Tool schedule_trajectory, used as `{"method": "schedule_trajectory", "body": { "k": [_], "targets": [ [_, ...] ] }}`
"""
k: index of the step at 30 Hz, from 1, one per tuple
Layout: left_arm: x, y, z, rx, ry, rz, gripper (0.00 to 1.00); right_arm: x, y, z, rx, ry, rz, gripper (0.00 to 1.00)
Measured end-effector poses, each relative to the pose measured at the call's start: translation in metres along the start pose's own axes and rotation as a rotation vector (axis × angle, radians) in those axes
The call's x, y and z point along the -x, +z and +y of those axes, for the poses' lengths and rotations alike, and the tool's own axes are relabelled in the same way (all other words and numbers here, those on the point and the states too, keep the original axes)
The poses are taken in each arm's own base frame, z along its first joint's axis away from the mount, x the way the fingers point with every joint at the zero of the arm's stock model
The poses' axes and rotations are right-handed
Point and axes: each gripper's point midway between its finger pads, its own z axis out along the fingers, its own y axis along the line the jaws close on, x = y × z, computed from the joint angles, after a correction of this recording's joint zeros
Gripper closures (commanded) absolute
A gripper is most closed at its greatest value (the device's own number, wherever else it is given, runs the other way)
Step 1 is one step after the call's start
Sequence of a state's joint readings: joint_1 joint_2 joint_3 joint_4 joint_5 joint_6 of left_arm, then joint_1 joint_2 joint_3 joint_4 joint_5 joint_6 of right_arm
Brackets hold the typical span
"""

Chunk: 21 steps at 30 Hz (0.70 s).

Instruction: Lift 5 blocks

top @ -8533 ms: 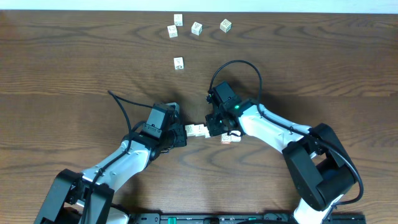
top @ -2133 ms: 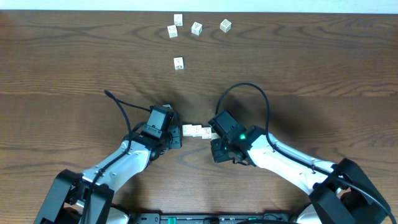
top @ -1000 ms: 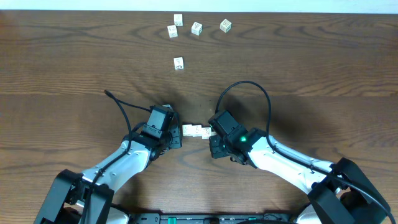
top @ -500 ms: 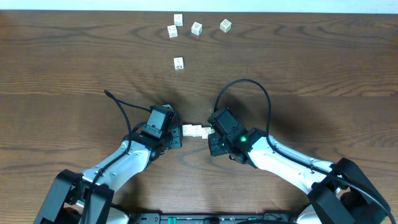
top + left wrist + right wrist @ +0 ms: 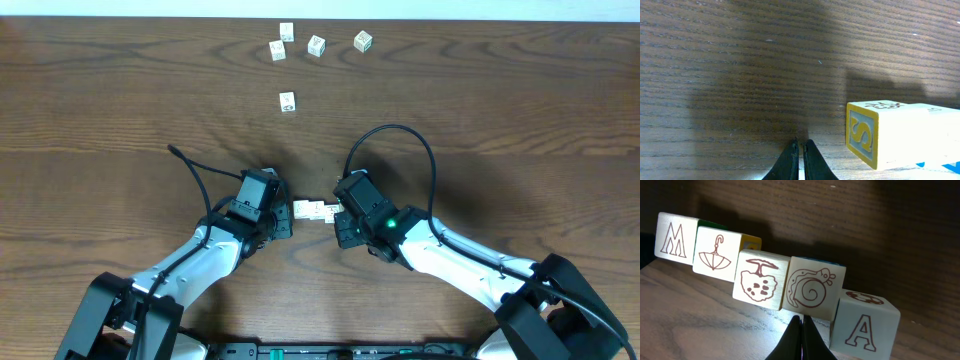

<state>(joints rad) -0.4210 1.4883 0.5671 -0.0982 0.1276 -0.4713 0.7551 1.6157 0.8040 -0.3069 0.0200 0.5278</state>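
Dark wood-grain table carries a short row of five blocks near its middle, lying between the two arms' grippers. The left gripper has its fingers pressed together with nothing between them. Its wrist camera shows one pale block just to the right of the fingertips, with a yellow-bordered face printed with an S turned toward the lens. The right gripper is likewise fully closed and empty, its tips pointing at the row from close range.

From that wrist camera the five cubes read left to right as an M block, an umbrella block, a block with a spotted, mushroom-like drawing, a snail block and an A block. The first four run in one line, face against face. The A block sits out of line, lower in the frame. Whether either gripper touches the row cannot be told.

Well apart, near the far edge, lie five loose cubes, four clustered and one nearer the arms.
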Motion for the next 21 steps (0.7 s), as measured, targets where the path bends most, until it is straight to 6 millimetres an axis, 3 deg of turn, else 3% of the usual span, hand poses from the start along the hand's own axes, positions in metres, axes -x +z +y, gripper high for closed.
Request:
{"method": "schedule_trajectory", "body": {
  "k": [21],
  "targets": [
    [0.000,0.000,0.000,0.000,0.000,0.000,0.92,-0.013,-0.001,0.013,0.050,-0.030,0.049,0.99]
  ]
}}
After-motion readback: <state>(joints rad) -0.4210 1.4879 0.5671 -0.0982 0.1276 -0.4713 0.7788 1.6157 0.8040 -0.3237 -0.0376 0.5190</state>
